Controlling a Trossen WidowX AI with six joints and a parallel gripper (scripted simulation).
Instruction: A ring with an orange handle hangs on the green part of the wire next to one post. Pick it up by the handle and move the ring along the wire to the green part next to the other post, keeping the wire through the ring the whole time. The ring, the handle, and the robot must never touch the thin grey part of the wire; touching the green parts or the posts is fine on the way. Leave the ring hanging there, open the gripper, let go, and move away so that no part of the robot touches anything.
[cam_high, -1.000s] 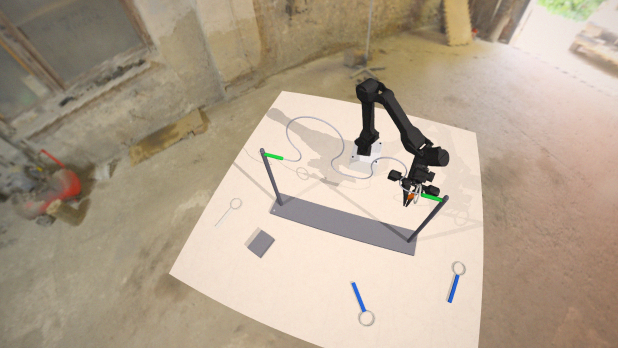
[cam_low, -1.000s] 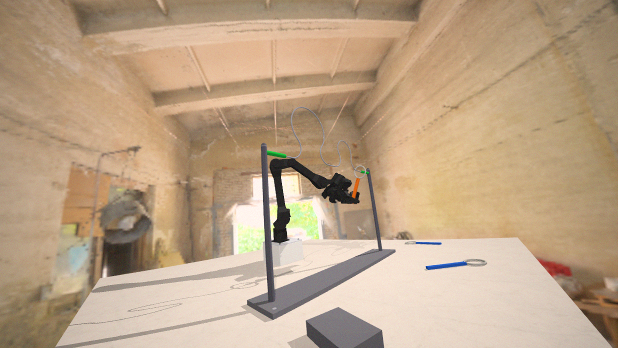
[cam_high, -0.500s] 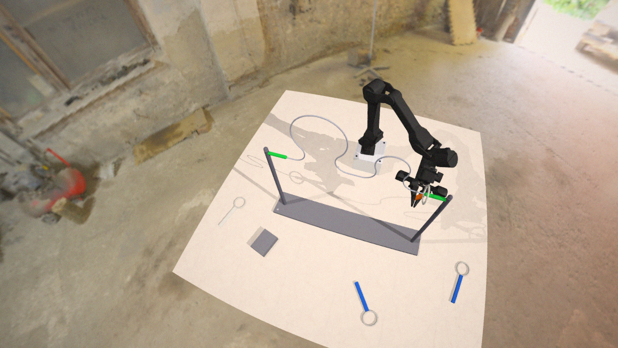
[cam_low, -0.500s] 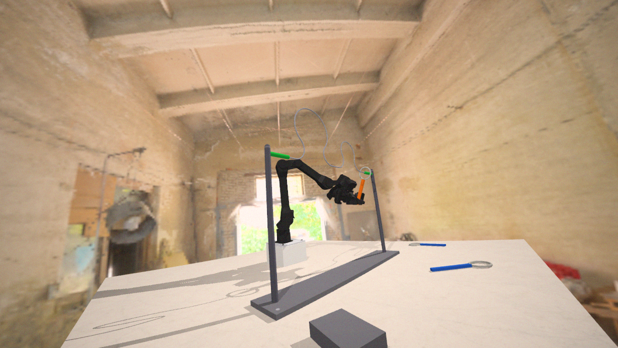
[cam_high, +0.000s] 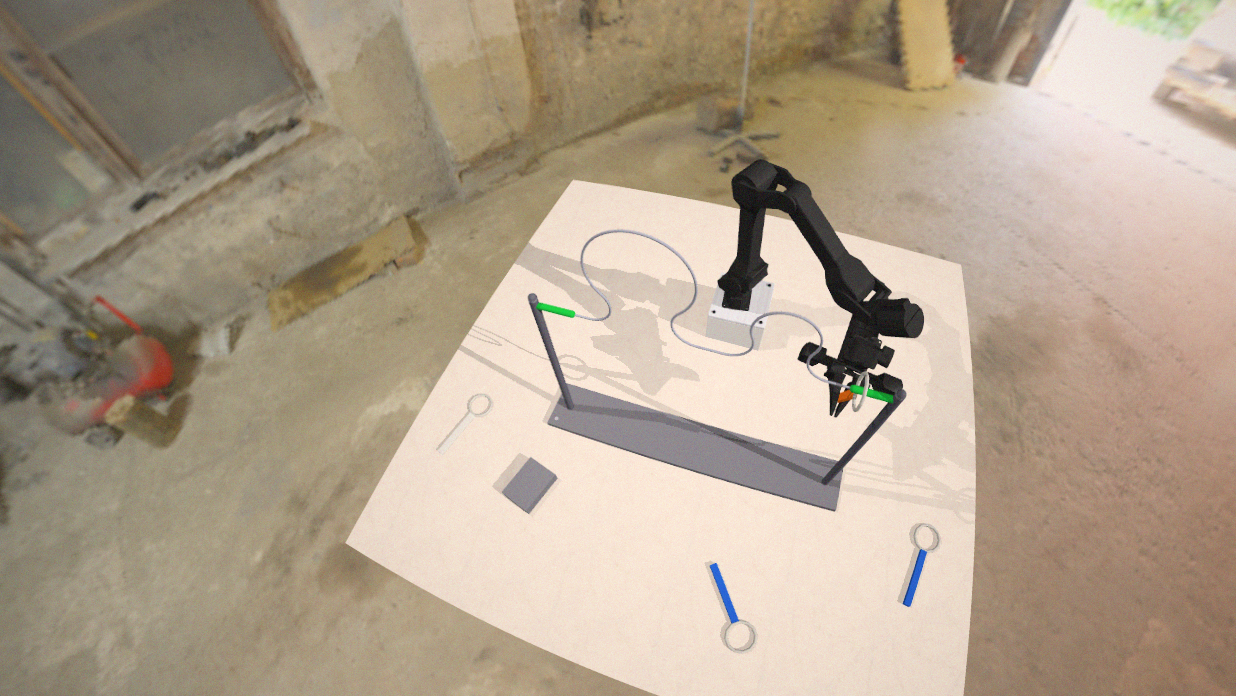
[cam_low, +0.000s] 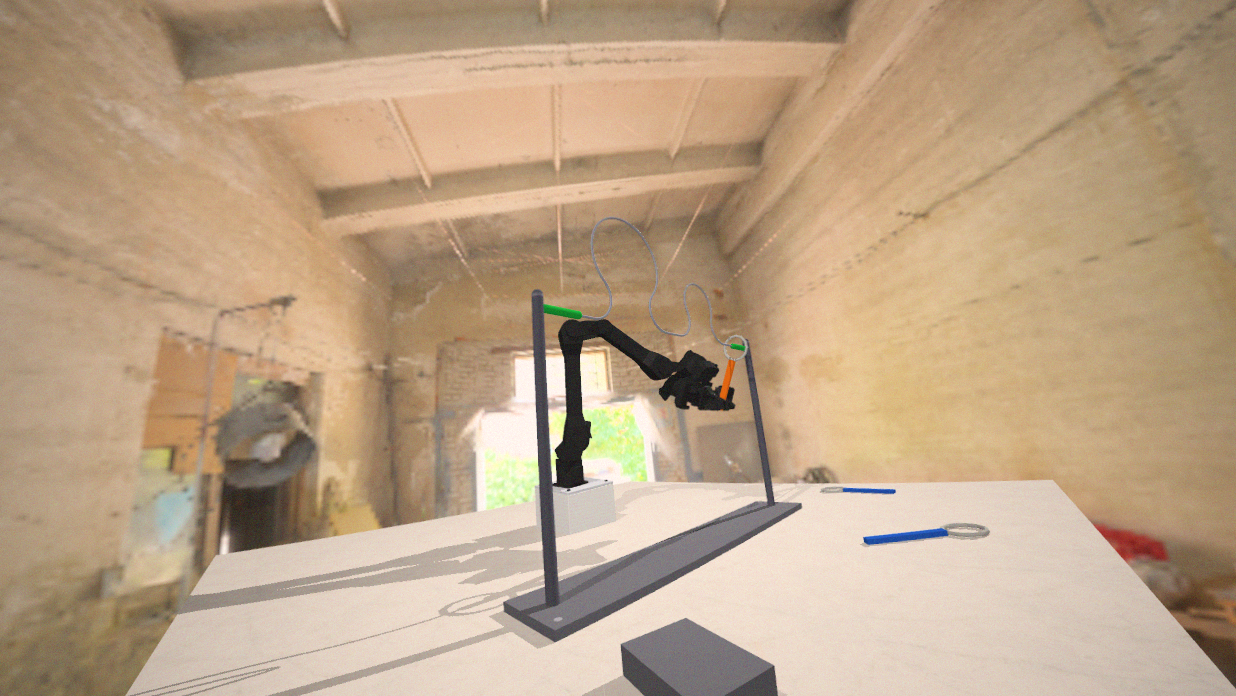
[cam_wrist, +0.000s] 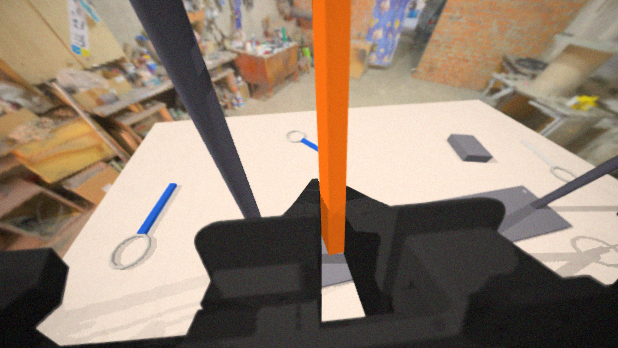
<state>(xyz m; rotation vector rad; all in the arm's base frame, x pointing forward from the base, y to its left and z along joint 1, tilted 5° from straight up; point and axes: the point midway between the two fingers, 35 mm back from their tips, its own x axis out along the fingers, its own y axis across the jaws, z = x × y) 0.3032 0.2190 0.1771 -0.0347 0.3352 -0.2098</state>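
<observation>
- Pincer (cam_high: 835, 412) (cam_low: 728, 402) (cam_wrist: 321, 184): closed on orange handle (cam_high: 845, 396) (cam_low: 727, 380) (cam_wrist: 332, 100).
- Ring (cam_high: 856, 408) (cam_low: 735, 336): around right green part (cam_high: 880, 395) (cam_low: 737, 346), near right post (cam_high: 864, 436) (cam_low: 759, 423) (cam_wrist: 215, 130).
- Grey block (cam_high: 530, 484) (cam_low: 698, 661) (cam_wrist: 469, 147): on surface (cam_high: 648, 553) (cam_low: 864, 605) (cam_wrist: 400, 150), apart from right post.

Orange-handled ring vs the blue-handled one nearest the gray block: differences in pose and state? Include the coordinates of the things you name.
The orange-handled ring (cam_high: 864, 391) (cam_low: 735, 347) is upright, the blue-handled ring (cam_high: 738, 635) (cam_low: 966, 525) flat. The orange-handled ring encircles the wire's green part (cam_high: 879, 395) (cam_low: 737, 347); the blue-handled ring lies on the table (cam_high: 605, 561) (cam_low: 830, 605). Both have straight handles.
</observation>
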